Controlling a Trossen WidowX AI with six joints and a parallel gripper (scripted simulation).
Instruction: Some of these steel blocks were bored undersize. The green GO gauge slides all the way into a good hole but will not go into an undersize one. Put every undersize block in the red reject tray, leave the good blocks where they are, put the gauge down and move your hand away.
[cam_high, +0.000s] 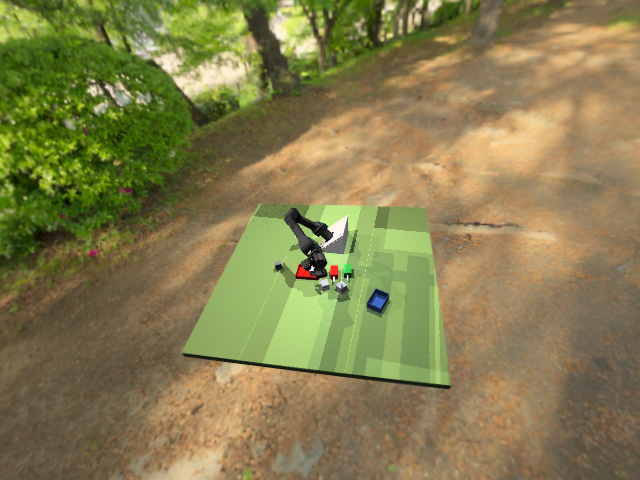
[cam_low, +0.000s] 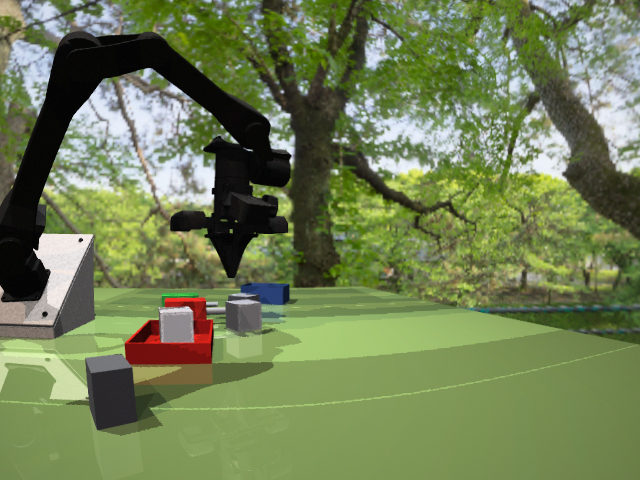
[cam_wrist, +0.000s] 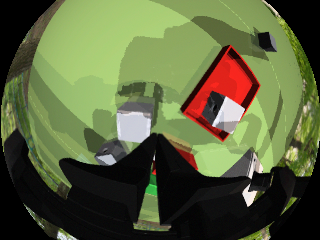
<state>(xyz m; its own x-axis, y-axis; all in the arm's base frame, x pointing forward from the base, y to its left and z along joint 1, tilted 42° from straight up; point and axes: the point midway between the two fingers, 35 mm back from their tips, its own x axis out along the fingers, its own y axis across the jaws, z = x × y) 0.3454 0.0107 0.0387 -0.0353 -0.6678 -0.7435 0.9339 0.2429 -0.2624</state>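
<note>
Lone dark block (cam_high: 278, 265) (cam_low: 110, 393) (cam_wrist: 266, 42): on the green mat, nearest the exterior camera, apart from the rest.
Red reject tray (cam_high: 299, 274) (cam_low: 168, 353) (cam_wrist: 204, 85): just beyond, one pale block (cam_low: 176, 324) (cam_wrist: 229, 115) inside (its bore shows on a side face from the wrist).
Gripper (cam_high: 320, 275) (cam_low: 231, 275) (cam_wrist: 156, 138): closed on nothing, pointing down above the mat.
Red-handled gauge (cam_high: 333, 270) (cam_low: 185, 305) (cam_wrist: 186, 156): beside the tray, lying down.
Front grey block (cam_high: 324, 285) (cam_low: 243, 315) (cam_wrist: 134, 123): standing near that gauge's pin.
Green GO gauge (cam_high: 347, 270) (cam_low: 178, 296) (cam_wrist: 151, 188): lying beyond the red one.
Rear grey block (cam_high: 341, 287) (cam_low: 242, 296) (cam_wrist: 110, 152): behind the front one.
Blue tray (cam_high: 378, 300) (cam_low: 271, 293): farthest.
</note>
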